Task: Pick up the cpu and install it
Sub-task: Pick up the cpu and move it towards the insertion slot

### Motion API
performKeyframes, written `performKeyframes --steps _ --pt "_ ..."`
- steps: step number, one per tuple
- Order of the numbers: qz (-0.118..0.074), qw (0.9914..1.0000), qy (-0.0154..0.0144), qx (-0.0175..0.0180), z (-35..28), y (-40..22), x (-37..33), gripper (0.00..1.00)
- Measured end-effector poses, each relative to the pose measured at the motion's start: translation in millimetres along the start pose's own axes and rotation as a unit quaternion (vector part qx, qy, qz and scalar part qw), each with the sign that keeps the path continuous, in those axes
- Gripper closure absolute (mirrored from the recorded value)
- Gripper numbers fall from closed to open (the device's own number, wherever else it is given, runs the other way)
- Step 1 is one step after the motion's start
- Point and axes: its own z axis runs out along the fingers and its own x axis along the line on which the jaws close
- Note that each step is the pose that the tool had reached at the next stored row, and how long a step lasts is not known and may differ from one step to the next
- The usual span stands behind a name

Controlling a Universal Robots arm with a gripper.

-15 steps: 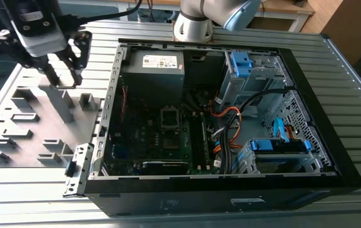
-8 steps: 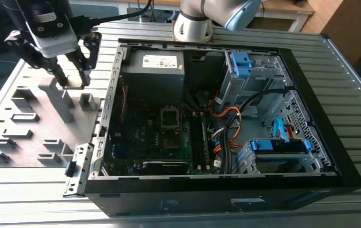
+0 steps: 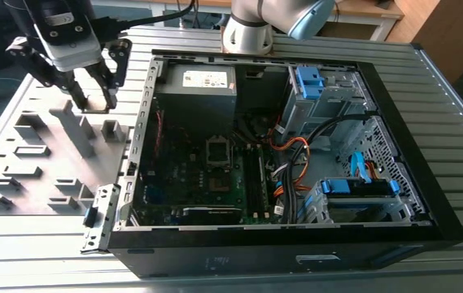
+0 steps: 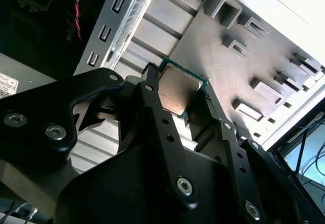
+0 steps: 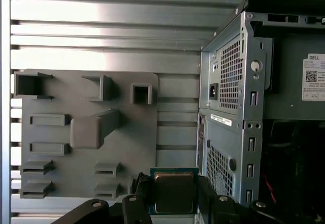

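The cpu (image 4: 181, 88), a small square chip with a dull silver top and green edge, sits between my two black fingers (image 4: 152, 107) in both wrist views, cpu (image 5: 174, 191). My gripper (image 3: 94, 105) is shut on it, over the far end of the grey fixture plate (image 3: 44, 177), just outside the open computer case (image 3: 426, 207) on the exterior view's left. The dark square socket (image 3: 219, 151) lies on the motherboard in the middle of the case, well away from the gripper. Whether the chip still touches the plate I cannot tell.
The grey plate carries several raised blocks and slots (image 5: 94, 130). The case's side wall (image 3: 143, 122) stands between the gripper and the motherboard. A black box with a white label (image 3: 202, 85), cables (image 3: 296, 165) and blue drive brackets (image 3: 308, 82) fill the case.
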Motion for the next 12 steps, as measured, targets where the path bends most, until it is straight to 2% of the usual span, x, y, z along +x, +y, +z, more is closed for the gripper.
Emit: performKeyframes --steps 12 --pt "0.0 0.99999 0.0033 0.0 1.4 -6.3 -33.5 0.53"
